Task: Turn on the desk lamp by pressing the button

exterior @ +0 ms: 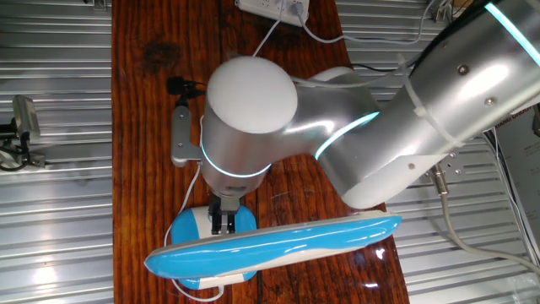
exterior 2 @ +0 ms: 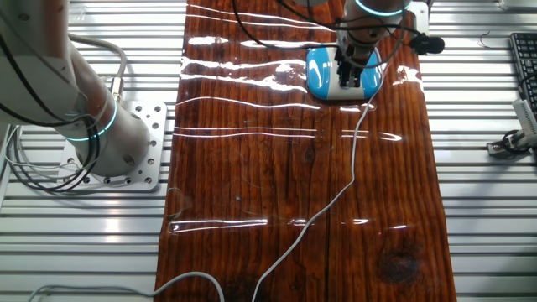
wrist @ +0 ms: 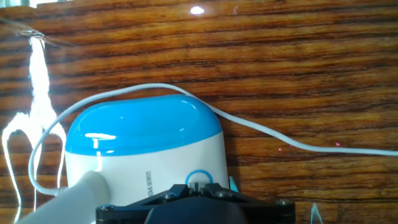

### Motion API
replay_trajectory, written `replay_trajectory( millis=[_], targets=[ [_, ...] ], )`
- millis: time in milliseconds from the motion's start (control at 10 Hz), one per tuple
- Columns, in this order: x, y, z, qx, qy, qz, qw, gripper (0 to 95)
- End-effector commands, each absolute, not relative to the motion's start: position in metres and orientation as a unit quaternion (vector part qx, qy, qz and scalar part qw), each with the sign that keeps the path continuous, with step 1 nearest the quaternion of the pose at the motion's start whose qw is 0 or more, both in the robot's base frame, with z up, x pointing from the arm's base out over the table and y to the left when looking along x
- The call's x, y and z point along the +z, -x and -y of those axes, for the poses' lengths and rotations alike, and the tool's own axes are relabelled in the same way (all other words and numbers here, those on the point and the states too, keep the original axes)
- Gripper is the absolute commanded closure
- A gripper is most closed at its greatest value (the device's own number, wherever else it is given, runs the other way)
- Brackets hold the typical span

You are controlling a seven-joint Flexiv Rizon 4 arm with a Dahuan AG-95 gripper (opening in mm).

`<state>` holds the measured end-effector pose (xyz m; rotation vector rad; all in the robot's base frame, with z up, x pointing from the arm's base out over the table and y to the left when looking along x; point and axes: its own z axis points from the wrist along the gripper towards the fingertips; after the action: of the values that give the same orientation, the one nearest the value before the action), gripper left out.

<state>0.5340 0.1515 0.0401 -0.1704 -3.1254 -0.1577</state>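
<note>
The desk lamp has a rounded blue and white base [wrist: 143,134] and a long blue and white head [exterior: 278,243] that lies across the near side of the fixed view. A blue ring button [wrist: 200,177] sits on the white front of the base. My gripper [wrist: 196,188] is right at this ring, its dark fingertips drawn together with only a sliver between them. It comes down onto the base [exterior: 192,226] in one fixed view [exterior: 224,221] and in the other [exterior 2: 350,74]. The thin white cord [exterior 2: 352,168] runs away from the base [exterior 2: 323,75] across the table.
The wooden table [exterior 2: 252,168] is narrow, with ribbed metal on both sides. A white power strip [exterior: 274,8] lies at the far end. A small black cable plug is attached to the camera on my wrist. The arm's mount [exterior 2: 109,143] stands off the table.
</note>
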Motion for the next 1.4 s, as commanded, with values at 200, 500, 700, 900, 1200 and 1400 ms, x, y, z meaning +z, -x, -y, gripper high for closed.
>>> replay_trajectory(
  millis=[200, 500, 700, 900, 1200, 1400],
  targets=[
    [0.0116, -0.5336, -0.1538, -0.035, 0.044, 0.998, -0.005, 95.0],
    [0.011, -0.5337, -0.1537, -0.052, 0.055, 0.997, -0.008, 95.0],
    [0.0109, -0.5338, -0.1536, -0.052, 0.054, 0.997, -0.01, 95.0],
    [0.0109, -0.5338, -0.1536, -0.049, 0.052, 0.997, -0.007, 95.0],
    [0.0105, -0.5338, -0.1535, -0.052, 0.056, 0.997, -0.013, 95.0],
    [0.0102, -0.5338, -0.1534, -0.049, 0.055, 0.997, -0.011, 95.0]
  ],
)
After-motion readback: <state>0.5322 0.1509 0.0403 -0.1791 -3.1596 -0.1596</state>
